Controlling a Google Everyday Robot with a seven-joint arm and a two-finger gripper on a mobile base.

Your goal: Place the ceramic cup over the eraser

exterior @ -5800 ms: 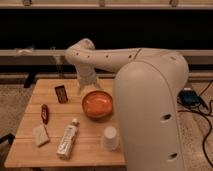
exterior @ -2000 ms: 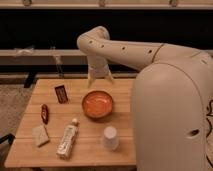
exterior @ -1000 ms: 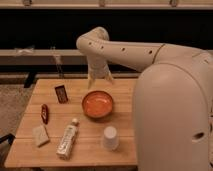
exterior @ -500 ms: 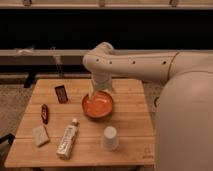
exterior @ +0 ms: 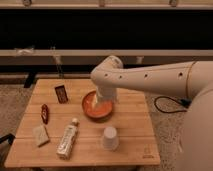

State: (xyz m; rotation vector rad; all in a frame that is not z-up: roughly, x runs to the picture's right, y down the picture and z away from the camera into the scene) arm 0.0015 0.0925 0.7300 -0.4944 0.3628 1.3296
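Note:
The ceramic cup (exterior: 110, 138) is small, white and tapered, and stands mouth down near the front edge of the wooden table (exterior: 135, 120). The eraser (exterior: 61, 93) is a dark flat block with a pale mark and lies at the table's back left. My gripper (exterior: 103, 103) hangs from the white arm (exterior: 150, 77), which reaches in from the right. It is just above the orange bowl (exterior: 93, 111), behind the cup and to the right of the eraser.
A slim red object (exterior: 45, 113) lies at the left. A pale beige block (exterior: 41, 135) and a white labelled bottle (exterior: 67, 138) lie at the front left. A dark cable (exterior: 165, 107) runs on the floor to the right.
The arm has swung forward from over the back of the table, so the gripper now hangs over the orange bowl. The cup, the eraser and the other objects have not moved.

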